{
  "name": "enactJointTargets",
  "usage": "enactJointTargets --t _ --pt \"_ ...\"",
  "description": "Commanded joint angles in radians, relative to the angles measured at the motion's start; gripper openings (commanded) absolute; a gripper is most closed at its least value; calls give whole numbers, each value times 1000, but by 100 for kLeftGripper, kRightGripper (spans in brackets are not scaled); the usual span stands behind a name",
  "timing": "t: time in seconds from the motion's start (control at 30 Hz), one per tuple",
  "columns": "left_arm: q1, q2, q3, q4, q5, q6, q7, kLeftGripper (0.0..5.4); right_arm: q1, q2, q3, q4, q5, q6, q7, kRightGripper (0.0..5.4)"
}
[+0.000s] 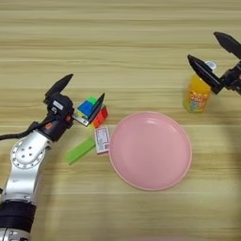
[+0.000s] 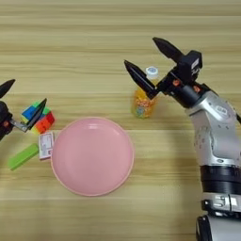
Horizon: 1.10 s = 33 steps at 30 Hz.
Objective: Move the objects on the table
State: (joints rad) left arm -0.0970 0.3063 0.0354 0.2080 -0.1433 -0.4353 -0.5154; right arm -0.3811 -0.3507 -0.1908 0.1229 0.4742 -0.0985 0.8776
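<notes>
The multicoloured puzzle cube (image 1: 85,108) sits on the table (image 1: 117,47) left of the pink plate (image 1: 150,150). My left gripper (image 1: 87,85) is open; its lower finger lies across the cube's top and its other finger points up and away to the right. The orange-juice bottle (image 2: 142,102) with a white cap stands upright beyond the plate's right rim. My right gripper (image 2: 140,51) is open and hovers over the bottle. One finger crosses just in front of the cap and the other is spread well behind it.
A green block (image 1: 80,150) and a small white and red box (image 1: 101,140) lie just left of the plate, in front of the cube. Bare wood stretches across the far side and the near edge.
</notes>
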Motion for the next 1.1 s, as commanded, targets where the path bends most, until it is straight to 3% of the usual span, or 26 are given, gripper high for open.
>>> enactJointTargets --t 0.03,0.3,0.83,1.1 --pt "-4 13 5 2 -6 6 -9 540 -15 -37 1 76 -57 -29 -14 539" --pt "-5 11 2 4 -3 4 -6 540 -33 -55 53 221 -162 -21 -60 539" --pt "-2 11 4 4 -4 1 -5 540 -82 -64 79 350 -241 33 -141 539" --pt "-2 11 4 4 -4 0 -4 540 -95 -67 91 409 -275 54 -161 450"
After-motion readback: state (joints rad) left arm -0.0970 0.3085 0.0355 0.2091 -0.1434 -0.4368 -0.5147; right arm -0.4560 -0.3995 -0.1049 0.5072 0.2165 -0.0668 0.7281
